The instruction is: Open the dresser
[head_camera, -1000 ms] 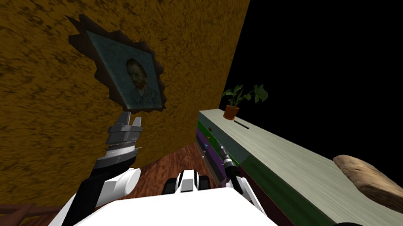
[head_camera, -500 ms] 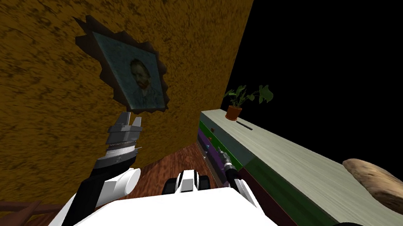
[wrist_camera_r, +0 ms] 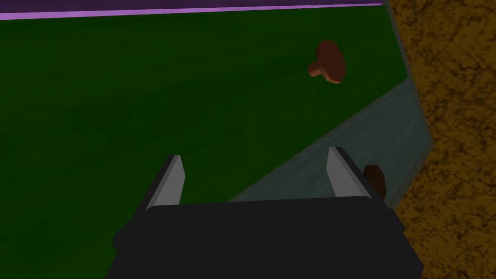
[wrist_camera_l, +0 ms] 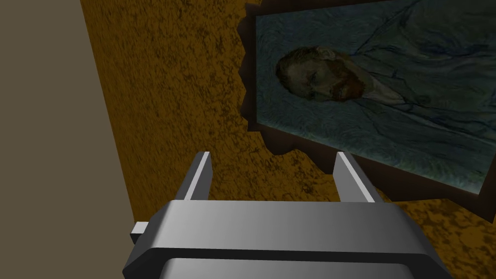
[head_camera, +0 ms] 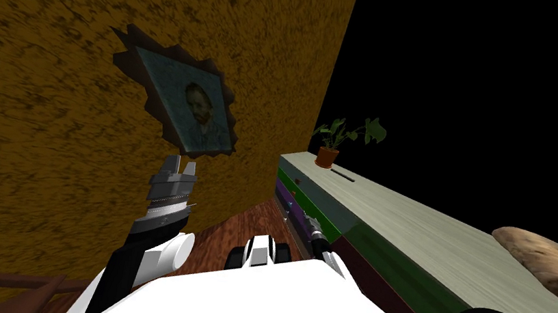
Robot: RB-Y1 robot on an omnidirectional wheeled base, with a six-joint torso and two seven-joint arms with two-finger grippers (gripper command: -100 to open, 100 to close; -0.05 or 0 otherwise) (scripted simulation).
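The dresser (head_camera: pixel 413 219) runs along the right, with a pale top and drawer fronts in green, purple, grey-blue and dark red. My right gripper (head_camera: pixel 310 223) reaches low against those fronts. In the right wrist view the right gripper (wrist_camera_r: pixel 254 174) is open and holds nothing, facing a green drawer front (wrist_camera_r: pixel 145 97). That front's brown knob (wrist_camera_r: pixel 329 62) lies ahead, off to one finger's side and apart from it. A grey-blue front (wrist_camera_r: pixel 348 140) adjoins it, and its knob (wrist_camera_r: pixel 375 178) peeks out behind one finger. My left gripper (head_camera: pixel 179 165) is raised near the wall, open (wrist_camera_l: pixel 273 172) and empty.
A potted plant (head_camera: pixel 335 142) and a thin dark object (head_camera: pixel 343 174) stand at the dresser top's far end, and a brown loaf-like thing (head_camera: pixel 552 264) lies nearer. An ochre wall with a framed portrait (head_camera: pixel 191 110) is close on the left. Reddish wood floor (head_camera: pixel 239 228) lies between.
The head view has slid, with wall and dresser shifting right, so I have moved. My right gripper sits a little lower and nearer to me along the drawer fronts. The left arm is unchanged.
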